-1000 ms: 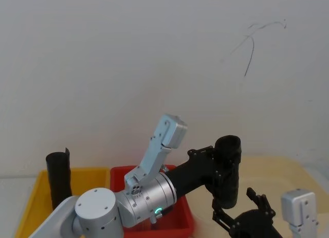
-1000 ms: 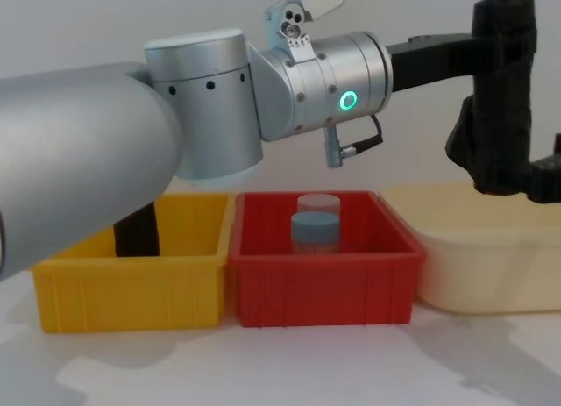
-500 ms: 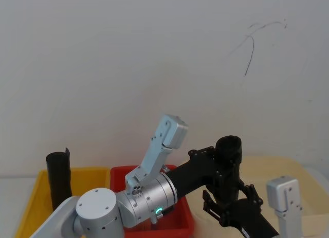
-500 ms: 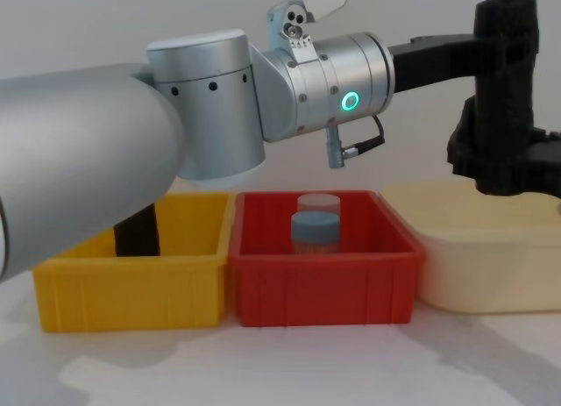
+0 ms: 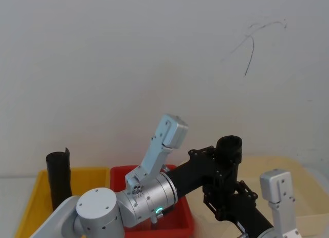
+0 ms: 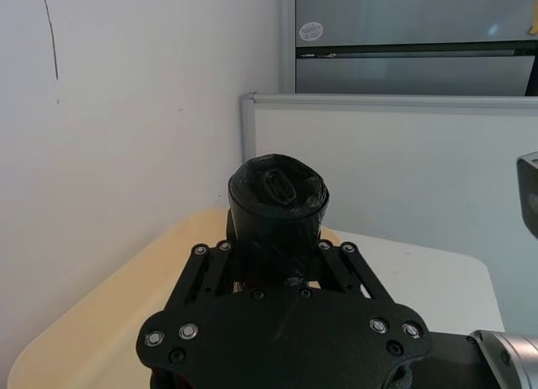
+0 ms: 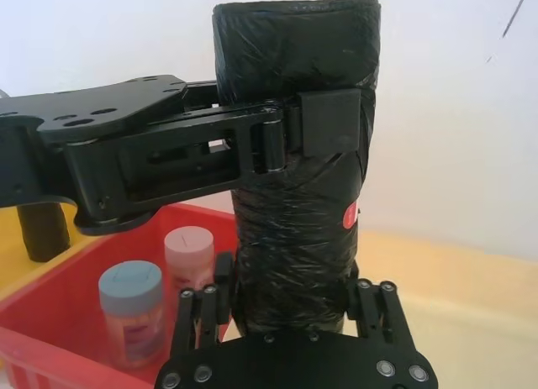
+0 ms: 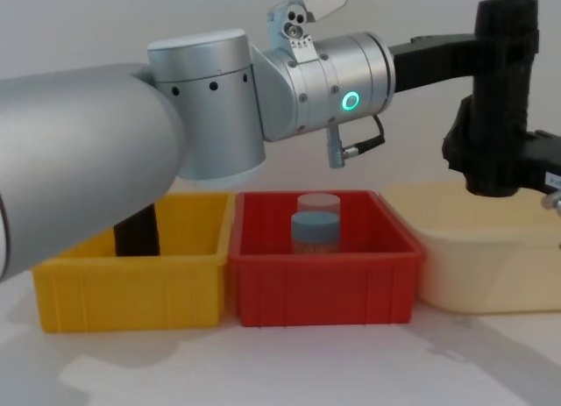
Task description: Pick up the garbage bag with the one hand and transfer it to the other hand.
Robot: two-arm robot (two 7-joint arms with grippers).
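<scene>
Our left gripper is clenched on the upper part of the garbage bag, holding the black roll upright in the air above the cream tub, just beside the red bin with its two jars. Our right gripper sits around the roll's lower end, well below the left one's pads, but we cannot tell whether it has clamped yet. We judge this to be the hand-over itself, and the order matters. The right gripper should squeeze firmly first, since crinkled plastic gives and may slide. Only then should the left one let go, opening wide and backing straight out toward its own side, so it does not drag or tip the roll. If we release early, the roll probably drops into the tub or onto its rim.
</scene>
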